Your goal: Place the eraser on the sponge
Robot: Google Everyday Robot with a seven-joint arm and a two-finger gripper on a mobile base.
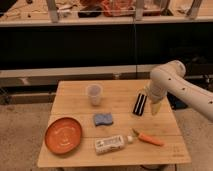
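The eraser (139, 104), a small black block with a pale stripe down its length, lies on the right part of the wooden table (120, 156). The blue-grey sponge (103, 119) rests flat near the table's middle, to the left of the eraser and slightly nearer the front. My gripper (154, 107) points down just to the right of the eraser, close beside it and well above the table. The white arm (170, 77) reaches in from the right.
A clear plastic cup (94, 94) stands behind the sponge. An orange plate (63, 135) sits at the front left. A white bottle (111, 144) lies at the front centre and a carrot (148, 138) at the front right. Dark shelving runs behind the table.
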